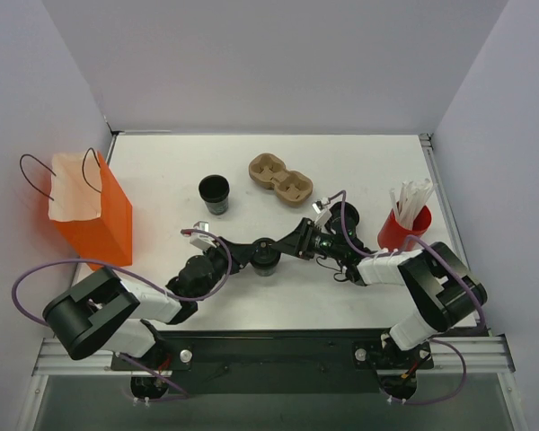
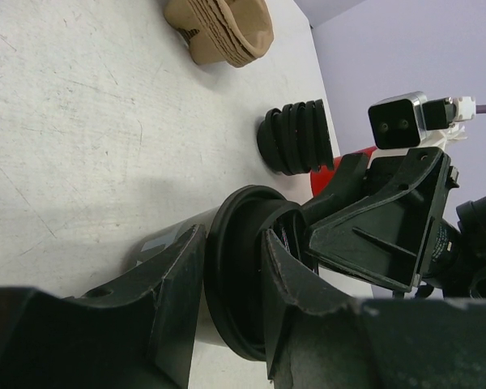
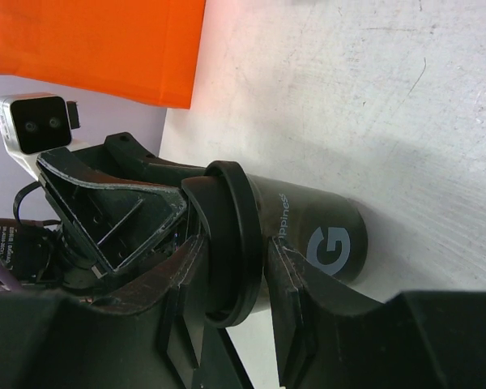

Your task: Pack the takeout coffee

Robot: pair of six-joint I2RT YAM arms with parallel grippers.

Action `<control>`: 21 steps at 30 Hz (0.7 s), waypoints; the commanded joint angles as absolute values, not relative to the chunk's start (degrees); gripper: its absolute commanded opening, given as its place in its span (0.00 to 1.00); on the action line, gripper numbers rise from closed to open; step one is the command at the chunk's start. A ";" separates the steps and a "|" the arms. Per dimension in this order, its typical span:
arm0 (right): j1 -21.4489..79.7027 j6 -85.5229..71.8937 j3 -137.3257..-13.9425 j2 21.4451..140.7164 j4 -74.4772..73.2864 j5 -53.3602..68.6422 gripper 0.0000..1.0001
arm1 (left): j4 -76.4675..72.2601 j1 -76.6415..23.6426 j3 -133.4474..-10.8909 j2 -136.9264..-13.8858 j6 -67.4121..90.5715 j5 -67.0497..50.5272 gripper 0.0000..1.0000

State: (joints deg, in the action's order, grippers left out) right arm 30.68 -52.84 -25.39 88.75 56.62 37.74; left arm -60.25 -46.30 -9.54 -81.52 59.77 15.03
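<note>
The takeout coffee (image 1: 267,259), a black paper cup (image 3: 324,235) with a black lid (image 2: 236,275), stands upright on the white table between both arms. From the left, my left gripper (image 2: 233,235) is shut on it at the lid, one finger under the rim and one over the top. From the right, my right gripper (image 3: 236,243) straddles the same rim, one finger against the cup wall just below the lid and the other over the lid top. In the top view the two grippers (image 1: 251,254) (image 1: 284,250) meet at the cup and hide only part of its lid.
An orange paper bag (image 1: 92,214) stands open at the left edge. A lidless black cup (image 1: 214,193) and a brown cup carrier (image 1: 281,178) sit farther back. A stack of black lids (image 2: 296,138) lies behind the right arm, beside a red cup of stirrers (image 1: 404,224).
</note>
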 commanded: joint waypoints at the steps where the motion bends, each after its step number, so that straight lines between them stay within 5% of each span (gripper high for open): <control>1: 32.08 -49.31 -20.04 92.12 51.07 37.09 0.29 | -28.83 -47.55 -5.45 -83.42 53.18 9.32 0.38; 9: 33.66 -44.74 -22.94 84.73 39.20 32.08 0.29 | -29.00 -47.64 -8.70 -77.43 48.96 1.76 0.51; 21: 37.35 -44.65 -23.47 83.94 37.79 29.27 0.28 | -35.50 -47.55 -11.95 -84.63 47.99 -6.94 0.65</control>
